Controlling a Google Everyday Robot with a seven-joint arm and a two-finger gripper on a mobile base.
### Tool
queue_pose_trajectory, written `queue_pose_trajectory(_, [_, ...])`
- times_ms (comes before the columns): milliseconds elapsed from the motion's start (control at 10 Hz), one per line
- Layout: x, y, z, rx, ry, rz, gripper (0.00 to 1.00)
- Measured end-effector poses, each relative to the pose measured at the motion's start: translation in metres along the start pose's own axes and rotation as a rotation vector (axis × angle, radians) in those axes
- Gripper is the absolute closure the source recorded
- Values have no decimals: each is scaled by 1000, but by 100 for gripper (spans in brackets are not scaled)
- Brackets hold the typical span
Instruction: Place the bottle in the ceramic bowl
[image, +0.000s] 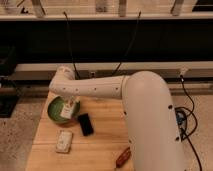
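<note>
The green ceramic bowl (55, 109) sits at the far left of the wooden table. My gripper (69, 111) hangs straight down over the bowl's right part, reaching in from the white arm. A whitish oblong shape under it, inside the bowl, looks like the bottle (66, 113); I cannot separate it clearly from the gripper.
A black slab (85, 124) lies just right of the bowl. A flat whitish-grey packet (63, 141) lies in front of the bowl. A reddish-brown elongated object (122, 156) lies near the front edge. The wooden table (105, 145) ends close to the bowl's left side.
</note>
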Motion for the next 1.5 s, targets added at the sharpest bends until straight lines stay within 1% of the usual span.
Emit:
queue_pose_trajectory(400, [0, 0, 1, 3, -2, -6, 68])
queue_pose_trajectory(600, [0, 0, 2, 4, -3, -9, 63])
queue_pose_trajectory(1500, [-1, -2, 4, 11, -6, -22, 63])
